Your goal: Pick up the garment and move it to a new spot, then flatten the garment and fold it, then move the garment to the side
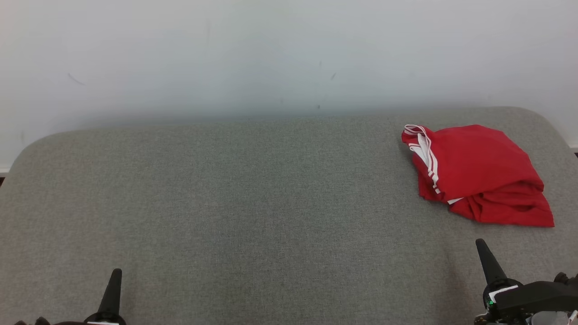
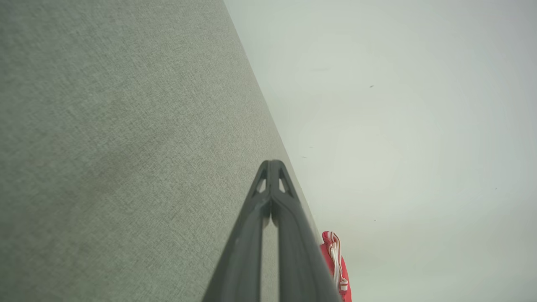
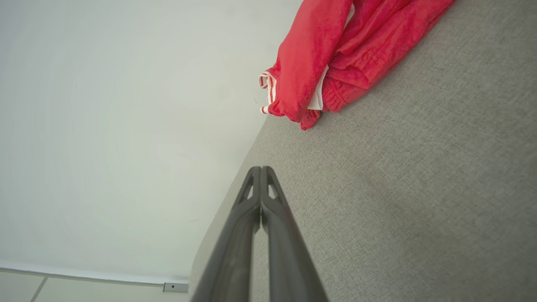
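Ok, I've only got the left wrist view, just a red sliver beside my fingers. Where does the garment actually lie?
Observer: The red garment lies at the far right of the grey cushion, close to the wall.
Operator: Flat or bunched?
Observer: Bunched in a loose heap, its white-striped edge turned toward the middle of the cushion.
Operator: And the right arm?
Observer: The right gripper is shut and empty, short of the heap's near edge and not touching it.
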Tool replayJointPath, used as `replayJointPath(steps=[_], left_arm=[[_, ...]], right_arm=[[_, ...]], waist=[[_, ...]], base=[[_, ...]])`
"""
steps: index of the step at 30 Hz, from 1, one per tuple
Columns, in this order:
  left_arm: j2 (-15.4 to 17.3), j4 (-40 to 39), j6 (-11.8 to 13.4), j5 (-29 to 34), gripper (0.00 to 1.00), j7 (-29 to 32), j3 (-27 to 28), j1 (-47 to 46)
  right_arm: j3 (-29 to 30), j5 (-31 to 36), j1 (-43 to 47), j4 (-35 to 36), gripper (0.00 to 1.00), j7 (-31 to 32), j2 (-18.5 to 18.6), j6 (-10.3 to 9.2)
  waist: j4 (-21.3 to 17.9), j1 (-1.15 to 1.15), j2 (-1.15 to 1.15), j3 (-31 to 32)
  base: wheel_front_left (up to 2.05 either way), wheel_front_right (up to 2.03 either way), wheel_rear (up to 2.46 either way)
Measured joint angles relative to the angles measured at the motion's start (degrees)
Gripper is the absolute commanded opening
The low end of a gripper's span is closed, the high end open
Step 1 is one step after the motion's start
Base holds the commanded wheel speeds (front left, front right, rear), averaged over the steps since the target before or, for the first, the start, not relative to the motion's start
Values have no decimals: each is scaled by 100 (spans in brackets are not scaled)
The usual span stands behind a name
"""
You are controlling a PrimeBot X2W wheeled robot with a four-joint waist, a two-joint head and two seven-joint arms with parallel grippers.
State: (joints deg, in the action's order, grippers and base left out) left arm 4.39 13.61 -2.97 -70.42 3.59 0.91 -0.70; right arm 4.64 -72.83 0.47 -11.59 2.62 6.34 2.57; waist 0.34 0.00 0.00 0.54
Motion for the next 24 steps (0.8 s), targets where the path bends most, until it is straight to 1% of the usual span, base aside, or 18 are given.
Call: replayJointPath(steps=[10, 15, 20, 24], left_arm=[[-74, 100, -118, -762, 0, 100, 156, -127], [-99, 177, -218, -1140, 0, 153, 224, -224], [-141, 232, -304, -1526, 0, 202, 308, -230], [-183, 271, -334, -1836, 0, 252, 382, -337]], right_arm=[[112, -684, -208, -196, 0, 147, -130, 154], [158, -1024, -240, -308, 0, 201, -204, 208], [218, -1366, -378, -368, 0, 293, -277, 307], [261, -1662, -460, -469, 0, 346, -315, 358]], waist=[[-13, 0, 0, -25], [-19, 0, 0, -37], [-25, 0, 0, -50], [-30, 0, 0, -59]], base=[[0, 0, 0], [0, 0, 0], [0, 0, 0], [0, 0, 0]])
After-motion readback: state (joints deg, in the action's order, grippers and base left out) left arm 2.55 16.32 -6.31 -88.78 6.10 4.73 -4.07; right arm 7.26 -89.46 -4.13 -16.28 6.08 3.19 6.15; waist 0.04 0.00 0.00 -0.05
